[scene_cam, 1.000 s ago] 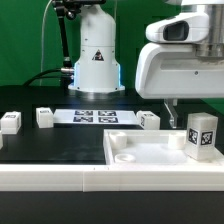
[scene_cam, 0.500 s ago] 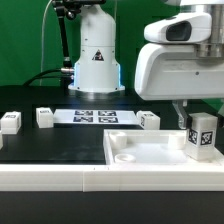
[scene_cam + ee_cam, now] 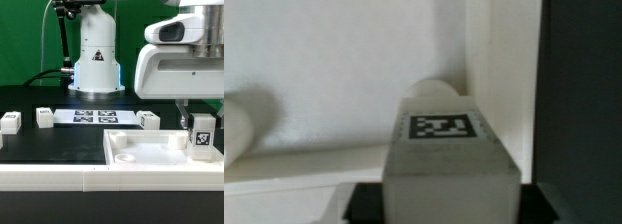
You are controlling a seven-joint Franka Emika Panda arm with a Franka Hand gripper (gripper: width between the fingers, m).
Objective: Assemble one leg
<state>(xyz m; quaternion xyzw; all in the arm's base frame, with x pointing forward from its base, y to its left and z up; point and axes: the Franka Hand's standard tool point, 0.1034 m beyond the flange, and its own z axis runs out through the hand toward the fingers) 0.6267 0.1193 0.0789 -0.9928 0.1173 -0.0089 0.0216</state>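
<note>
White plastic leg [image 3: 202,136] was held upright in the end effector [image 3: 199,121], which was narrowed onto its upper part, tag face toward the exterior camera. It sat over the plate [image 3: 140,152] at its exterior-view-right corner, and I couldn't tell if the foot touched the plate. The wrist view showed the leg [image 3: 445,165] lined up on a rounded feature [image 3: 434,90] in the plate's corner, so the vertical hold looked meant for screwing it in. Three more tagged blocks [image 3: 10,121] [image 3: 44,117] [image 3: 148,120] lay on the matte black table [image 3: 60,145] beyond the plate's far edge, with the marker board [image 3: 95,116] among them. Behind the plate were the arm base [image 3: 97,60] and a green backdrop [image 3: 25,40]
</note>
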